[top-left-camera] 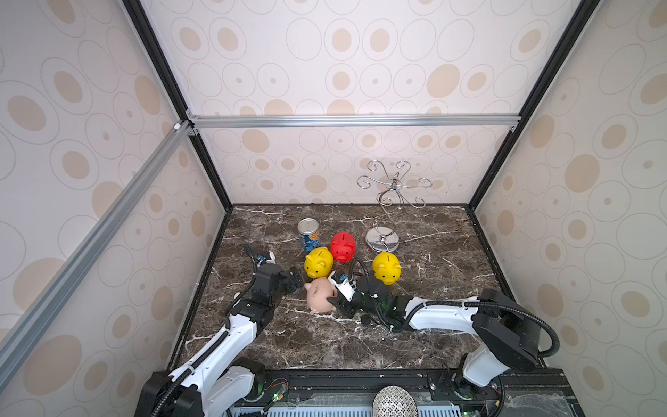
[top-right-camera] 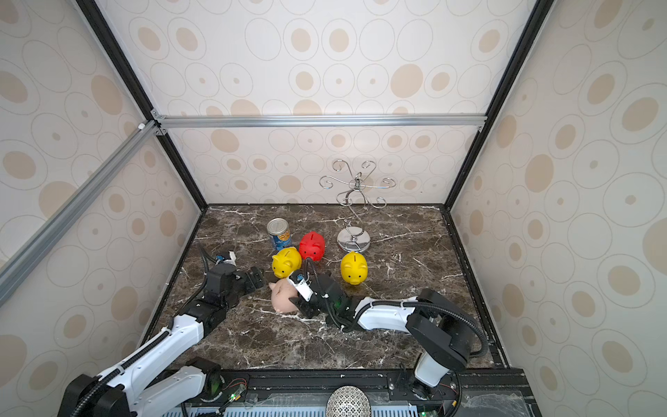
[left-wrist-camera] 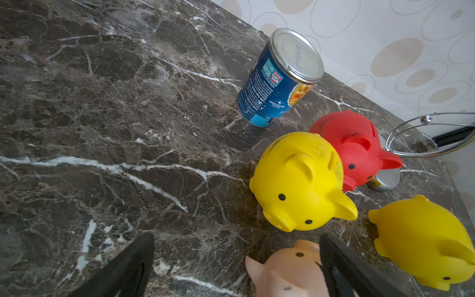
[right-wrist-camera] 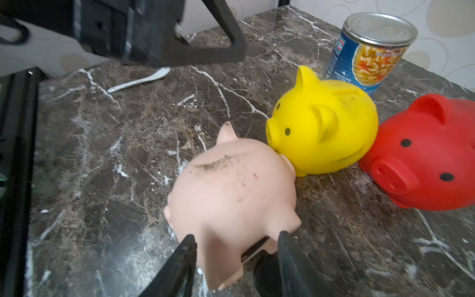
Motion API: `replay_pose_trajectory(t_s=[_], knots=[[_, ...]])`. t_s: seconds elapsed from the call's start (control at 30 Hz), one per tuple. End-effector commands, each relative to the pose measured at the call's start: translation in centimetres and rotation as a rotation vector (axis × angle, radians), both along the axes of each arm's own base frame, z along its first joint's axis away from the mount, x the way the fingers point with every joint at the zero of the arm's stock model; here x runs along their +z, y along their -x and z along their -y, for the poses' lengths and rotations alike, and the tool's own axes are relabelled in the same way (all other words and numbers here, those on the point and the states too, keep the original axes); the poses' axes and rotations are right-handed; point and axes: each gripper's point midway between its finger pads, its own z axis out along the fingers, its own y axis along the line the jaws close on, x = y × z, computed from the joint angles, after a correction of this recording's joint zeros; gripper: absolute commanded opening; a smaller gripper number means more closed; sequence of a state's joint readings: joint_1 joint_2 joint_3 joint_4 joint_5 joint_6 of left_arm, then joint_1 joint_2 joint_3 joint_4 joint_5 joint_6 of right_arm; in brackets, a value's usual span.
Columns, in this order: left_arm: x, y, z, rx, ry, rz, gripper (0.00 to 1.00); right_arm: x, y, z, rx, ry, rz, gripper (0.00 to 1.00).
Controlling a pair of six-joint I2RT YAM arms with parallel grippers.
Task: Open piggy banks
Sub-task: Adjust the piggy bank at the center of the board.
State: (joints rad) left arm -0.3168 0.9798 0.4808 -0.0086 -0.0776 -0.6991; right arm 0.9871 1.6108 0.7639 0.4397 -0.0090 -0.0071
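Note:
Four piggy banks stand in the middle of the marble table. The pale pink one lies on its side. A yellow one touches its snout, beside a red one, and a second yellow one stands to the right. My right gripper is open, its jaws straddling the pink bank's underside. A round black plug lies on the table by one finger. My left gripper is open wide at the pink bank's head, holding nothing.
A blue-labelled tin can stands behind the banks. A chrome wire stand with curled hooks rises at the back right. A white spoon lies by the left arm. Patterned walls close in three sides.

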Motion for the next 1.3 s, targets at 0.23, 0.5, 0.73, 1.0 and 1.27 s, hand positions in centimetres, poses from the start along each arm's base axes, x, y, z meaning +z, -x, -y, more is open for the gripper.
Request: replay_pose_trajectory(t_s=[0.23, 0.5, 0.73, 1.0, 1.27], knots=[[0.7, 0.3, 1.1, -0.053, 0.071, 0.027, 1.00, -1.8, -4.6, 4.1, -0.148, 0.174, 0.042, 0.51], [1.0, 0.3, 3.3, -0.161, 0.132, 0.036, 0.99, 0.0, -7.5, 4.9, -0.187, 0.181, 0.056, 0.54], [0.0, 0.7, 5.8, -0.254, 0.140, -0.001, 0.96, 0.1, -4.0, 4.0, -0.122, 0.024, -0.087, 0.49], [-1.9, 1.3, 8.3, -0.292, 0.189, -0.028, 0.92, -1.6, -3.0, 1.6, -0.077, -0.031, -0.177, 0.45], [-4.0, 1.9, 7.5, -0.257, 0.134, -0.070, 0.87, -2.1, -3.5, 1.0, -0.072, -0.021, -0.174, 0.45]])
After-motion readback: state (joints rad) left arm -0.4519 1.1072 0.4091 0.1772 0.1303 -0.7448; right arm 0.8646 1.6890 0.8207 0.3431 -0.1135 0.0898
